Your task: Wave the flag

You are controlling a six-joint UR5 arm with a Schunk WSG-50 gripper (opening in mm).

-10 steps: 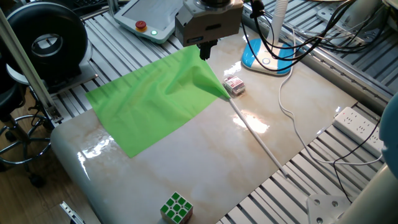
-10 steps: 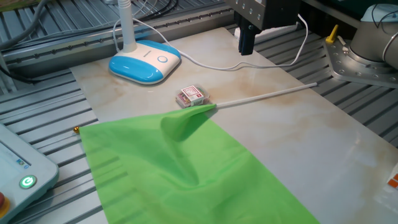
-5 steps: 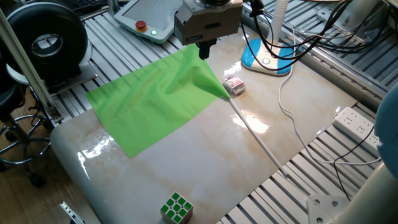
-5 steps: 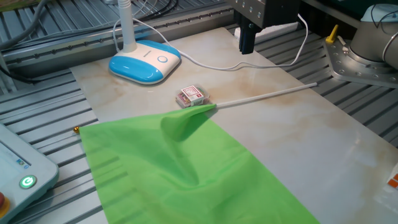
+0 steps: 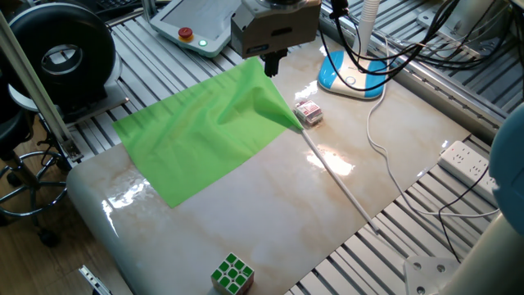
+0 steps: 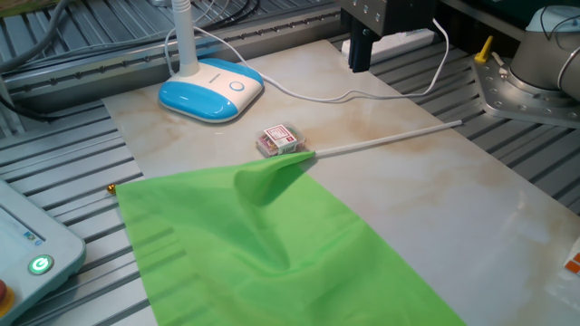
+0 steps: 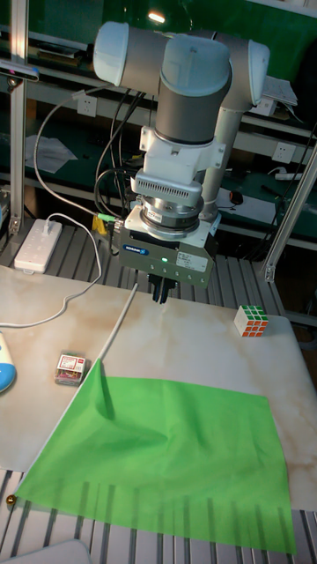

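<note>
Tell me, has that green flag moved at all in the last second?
No. The green flag lies flat on the table, its folded corner at the same spot beside the small red box, and its white stick has not shifted.

Arm: grey and silver, wrist pointing straight down, body vertical in the tall fixed view.
Gripper (image 7: pixel 161 293): hangs in the air, dark fingers (image 5: pixel 271 63) pointing down, pressed close together with no gap seen between them.
Hold: nothing between the fingers.
Status light: small green dot lit on the gripper body.
</note>
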